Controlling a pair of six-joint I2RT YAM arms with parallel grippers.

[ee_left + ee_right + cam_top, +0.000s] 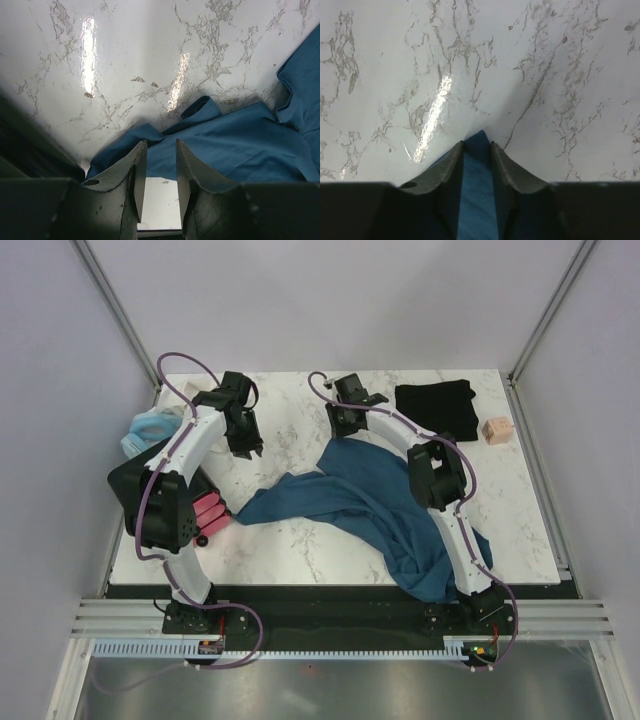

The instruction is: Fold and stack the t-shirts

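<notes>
The dark teal-blue t-shirt (370,500) lies crumpled across the marble table, from the middle down to the near right edge. My right gripper (345,430) is at its far corner. In the right wrist view the gripper (478,144) is closing on a fold of the teal cloth (478,190), whose tip pokes out past the fingertips. The black t-shirt (435,408) lies folded flat at the back right. My left gripper (247,448) hovers left of the teal shirt. Seen from the left wrist, it (161,145) is open and empty, with the teal cloth (250,145) just beyond it.
A pale blue crumpled item (150,430) sits at the left edge behind the left arm. A small peach cube (496,431) rests right of the black shirt. Pink objects (210,512) and a black block (130,490) lie by the left arm's elbow.
</notes>
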